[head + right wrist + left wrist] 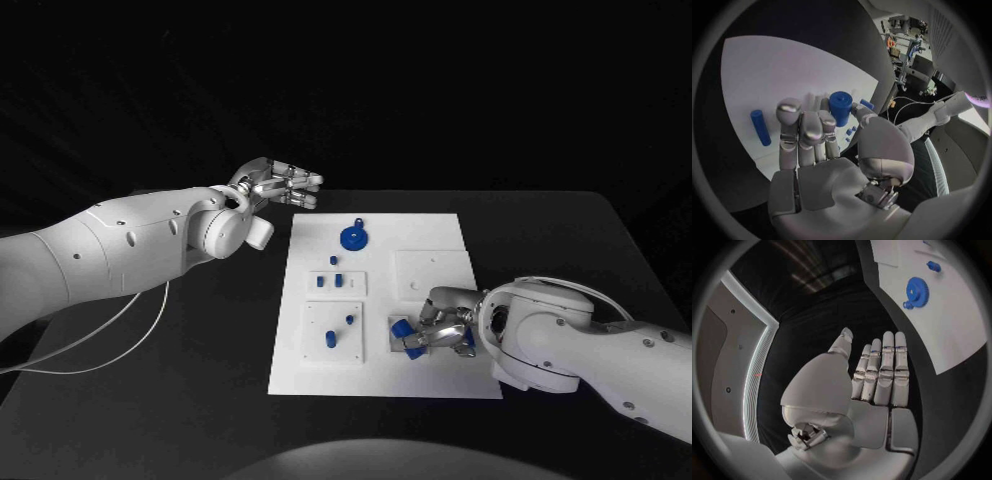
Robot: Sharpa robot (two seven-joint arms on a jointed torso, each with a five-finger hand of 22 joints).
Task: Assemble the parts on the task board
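Head view has the right hand (437, 333) grasping a blue cylinder (840, 107) low over the task board (433, 235), the left hand (277, 184) released off-board, and the gear (353, 237) and pegs (338, 281) seemingly unassembled.

Head camera looks obliquely down across the table (577, 215). Each wrist camera sits close behind its own robot hand; all apparently share the task board (433, 385).

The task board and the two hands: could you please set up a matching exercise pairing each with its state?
1. left hand
2. right hand
3. blue gear
4. task board

a. white, in the middle of the table
b. lies on the far part of the board
c. holds a blue cylinder
d. fingers straight, holding nothing

Pairs: 1-d, 2-c, 3-b, 4-a
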